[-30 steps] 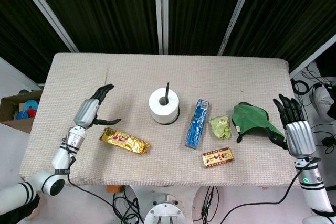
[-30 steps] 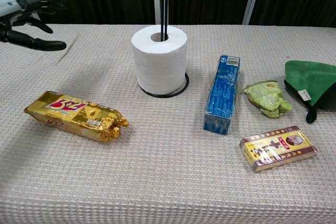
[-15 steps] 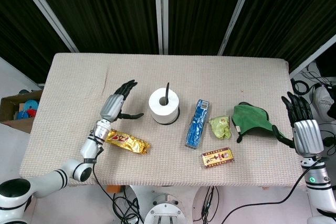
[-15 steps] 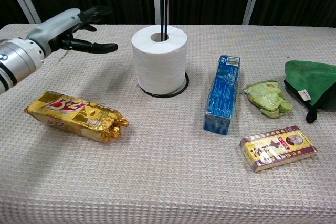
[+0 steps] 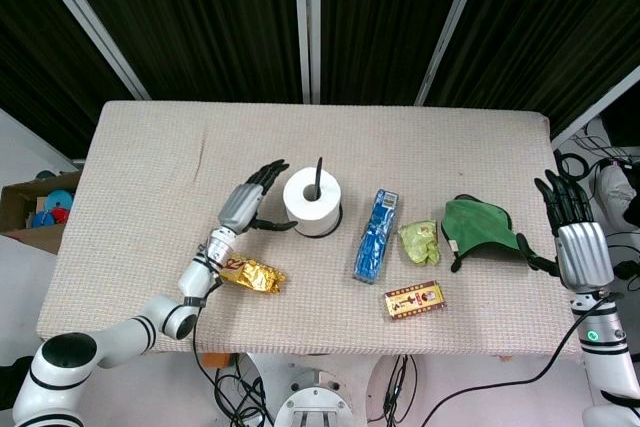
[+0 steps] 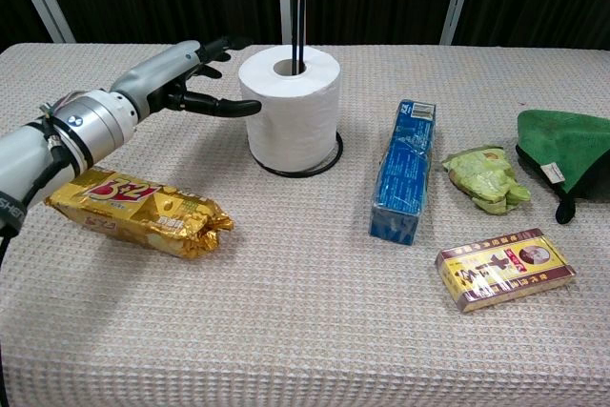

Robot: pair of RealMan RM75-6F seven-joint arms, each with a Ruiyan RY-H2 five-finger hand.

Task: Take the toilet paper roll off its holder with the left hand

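A white toilet paper roll (image 5: 312, 202) (image 6: 290, 106) stands upright on a black wire holder (image 6: 331, 159), whose thin post (image 5: 318, 175) rises through the core. My left hand (image 5: 250, 204) (image 6: 181, 77) is open just left of the roll, fingers spread toward it and thumb tip reaching close to its side; it holds nothing. At the table's right edge my right hand (image 5: 571, 232) is open with its fingers up, beside the green cloth; the chest view does not show it.
A gold snack packet (image 5: 250, 274) (image 6: 138, 210) lies under my left forearm. To the right of the roll lie a blue box (image 5: 376, 234) (image 6: 406, 182), a crumpled green wrapper (image 5: 419, 242), a red-and-gold box (image 5: 414, 299) and a green cloth (image 5: 480, 228).
My left hand has swept rightward from the table's left side to right beside the roll, still open. My right hand has drawn slightly off toward the right edge.
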